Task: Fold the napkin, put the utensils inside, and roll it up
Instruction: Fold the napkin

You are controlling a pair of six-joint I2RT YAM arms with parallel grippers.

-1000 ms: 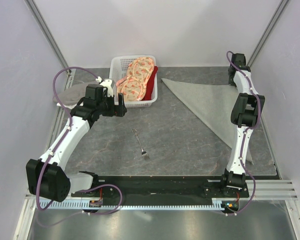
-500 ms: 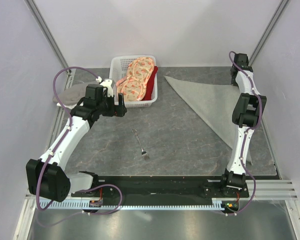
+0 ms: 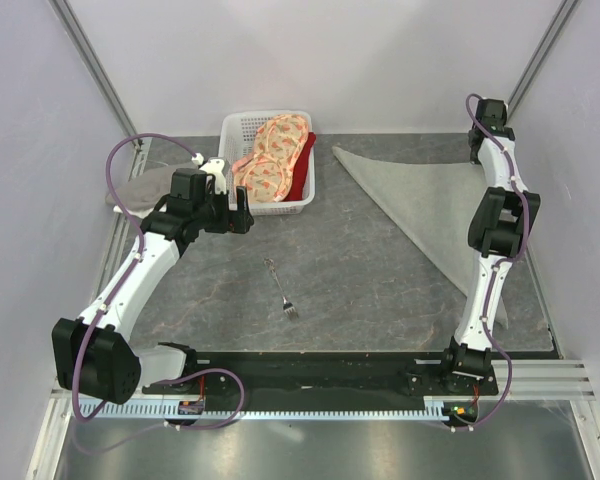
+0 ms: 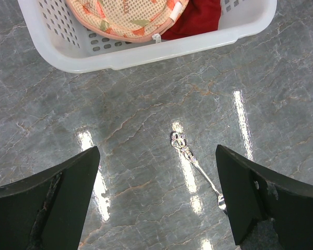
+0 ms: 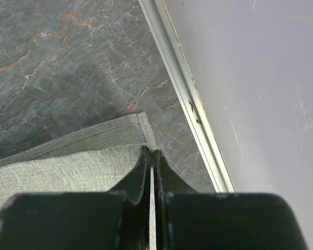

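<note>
Right fingers [image 5: 137, 179], clamped on the napkin [image 3: 420, 195] at its one-o'clock corner, should lay it flat, unwrinkled; left fingers [image 4: 62, 198] stand apart.

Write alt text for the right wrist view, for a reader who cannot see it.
The right gripper, shut, pinches a corner of the grey-green napkin on the marbled grey table. A metal rail and pale wall run along the right.

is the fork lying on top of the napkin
No, the fork lies on the bare grey table near the middle, well apart from the grey-green napkin spread at the right.
</note>
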